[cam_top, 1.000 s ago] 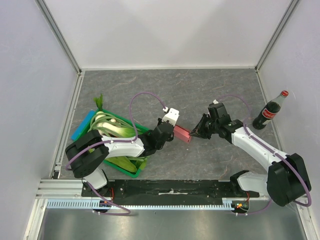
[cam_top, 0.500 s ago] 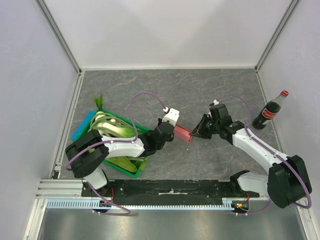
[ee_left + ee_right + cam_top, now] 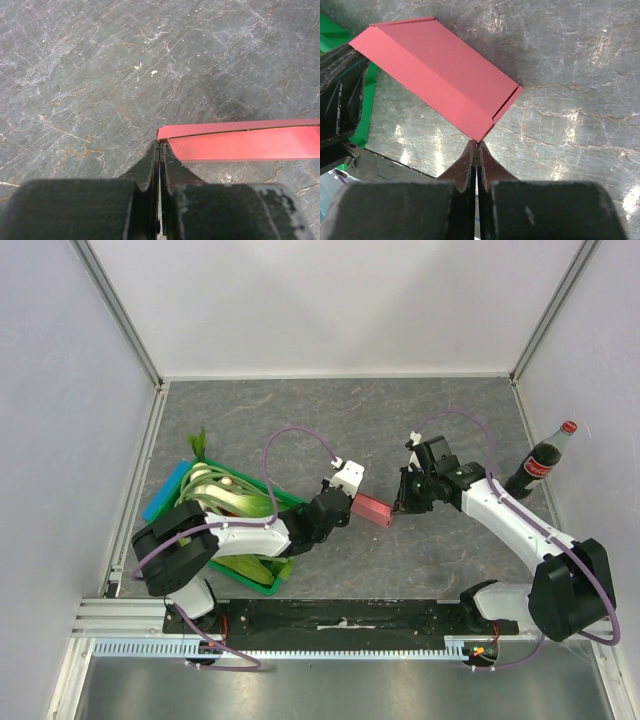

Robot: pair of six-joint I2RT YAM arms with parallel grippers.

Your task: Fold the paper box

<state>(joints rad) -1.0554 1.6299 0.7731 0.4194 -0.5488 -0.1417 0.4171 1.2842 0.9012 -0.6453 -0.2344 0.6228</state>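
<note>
The paper box (image 3: 372, 508) is a small pink folded card box, held just above the grey table between my two grippers. My left gripper (image 3: 351, 504) is shut, its tips pinching the box's left end. In the left wrist view the box (image 3: 240, 142) runs off to the right from those shut tips (image 3: 160, 145). My right gripper (image 3: 397, 508) is shut too, nipping the near corner of the box (image 3: 435, 75) at its tips (image 3: 478, 144). The left gripper's black fingers (image 3: 337, 95) show at the box's far end.
A green crate (image 3: 255, 585) of leafy vegetables (image 3: 225, 495) sits under the left arm, with a blue piece (image 3: 160, 502) beside it. A cola bottle (image 3: 538, 462) stands at the right wall. White walls enclose the table on three sides.
The right wrist has turned and tipped steeper over the box's right end. The box has shifted slightly right. Both grippers have stayed shut.
</note>
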